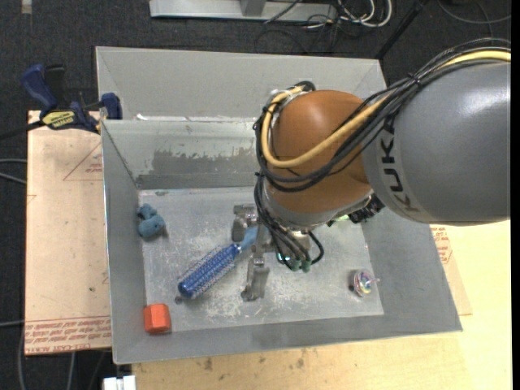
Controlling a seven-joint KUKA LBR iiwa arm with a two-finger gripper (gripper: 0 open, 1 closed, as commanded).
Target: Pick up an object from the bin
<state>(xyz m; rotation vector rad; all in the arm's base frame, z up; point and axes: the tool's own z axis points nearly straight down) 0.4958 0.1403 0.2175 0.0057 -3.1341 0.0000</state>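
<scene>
Left side of the grey metal bin (122,193): small blue lumpy toy (149,223) and orange cube (157,318), both lying clear of the arm. Mid-floor: blue bristled cylindrical brush (207,272), lying diagonally on the bin floor. The gripper (250,250) is down at its pale-blue handle end, fingers apart, one either side, not clamped. Right: small shiny round trinket (361,283), well apart. We judge the approach done, with closing and lifting left.

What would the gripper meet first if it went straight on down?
Most likely the blue bristly brush: its upper-right end lies between the open fingers of the gripper. The fingers themselves would reach the grey metal bin floor; height is hard to judge.
</scene>
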